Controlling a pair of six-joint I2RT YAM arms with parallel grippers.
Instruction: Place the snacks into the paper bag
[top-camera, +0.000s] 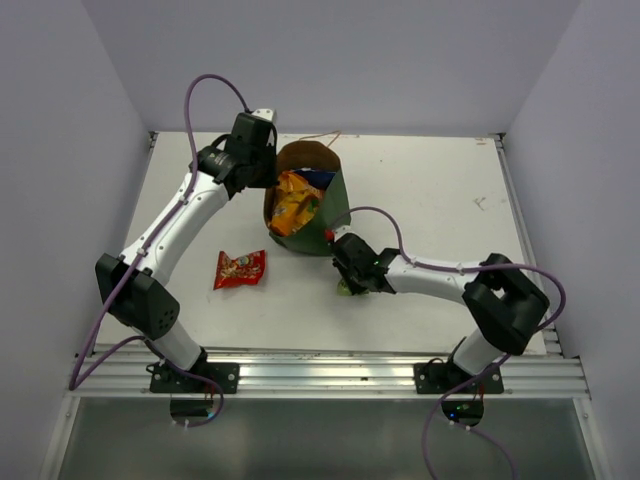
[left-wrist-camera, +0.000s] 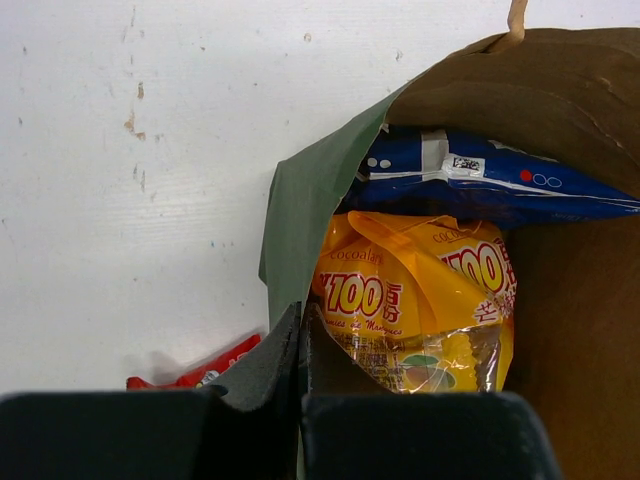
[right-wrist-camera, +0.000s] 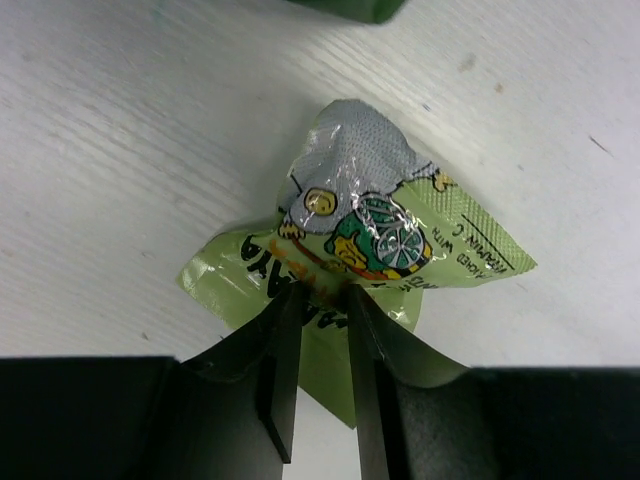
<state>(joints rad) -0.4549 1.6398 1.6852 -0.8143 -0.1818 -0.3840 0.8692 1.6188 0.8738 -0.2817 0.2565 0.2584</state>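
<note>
1. While the left gripper (left-wrist-camera: 302, 325) is pinching its jaws tight on what looks like the left rim, the paper bag (top-camera: 335, 215) is standing upright mid-table (top-camera: 430, 200) with its mouth held open.
2. The large blue Doritos bag (left-wrist-camera: 480, 185) is already sitting inside, against the far wall of the bag.
3. The orange chip bag (left-wrist-camera: 420, 300) is also lying inside, in front of the blue one and just beyond the left fingertips. Judging from that, two packets are done.
4. The small red packet (top-camera: 240, 268) is lying flat on the table, well apart from both grippers, left of the bag and near the left arm's forearm. It is waiting its turn.
5. The small green packet (right-wrist-camera: 380, 230) is lying on the table just beside the bag's near right corner. The right gripper (right-wrist-camera: 322, 300) is standing narrow on it, fingers pinching the packet's middle, the rest sticking out beyond the tips. It is not yet lifted.
6. I'm not spotting the orange-white packet in any view; it may be hiding in the bag, I can't tell.
</note>
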